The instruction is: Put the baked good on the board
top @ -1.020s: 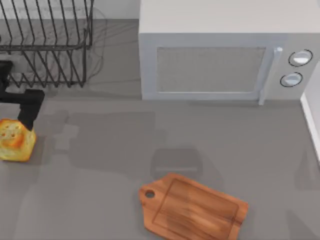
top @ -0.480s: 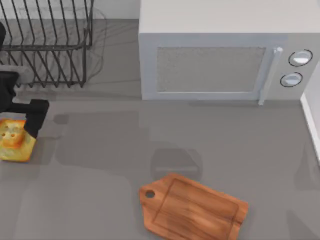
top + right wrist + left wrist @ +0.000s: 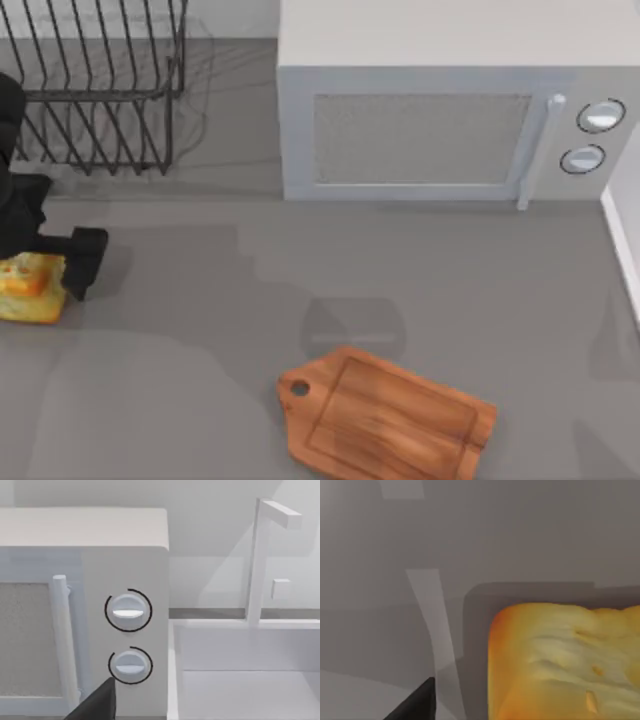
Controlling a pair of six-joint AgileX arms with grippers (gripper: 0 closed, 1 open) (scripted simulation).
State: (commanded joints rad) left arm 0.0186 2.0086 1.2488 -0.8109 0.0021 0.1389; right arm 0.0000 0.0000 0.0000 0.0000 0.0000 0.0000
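Note:
The baked good, a small golden-yellow chunk with an orange-brown crust, sits on the table at the far left. My left gripper is down over it and open. One black finger stands just to the chunk's right. The left wrist view shows the baked good close up, with a gap between it and that fingertip. The board, reddish-brown wood with a holed handle, lies flat at the front centre, far from the chunk. The right wrist view shows one fingertip of my open right gripper, parked facing the microwave's dials.
A grey microwave fills the back centre and right. A black wire dish rack stands at the back left, just behind the left arm. A white sink lies beyond the microwave on the right.
My left gripper has come down and toward the front, so its finger now stands beside the baked good and its body covers more of it. The chunk and the board stayed put.

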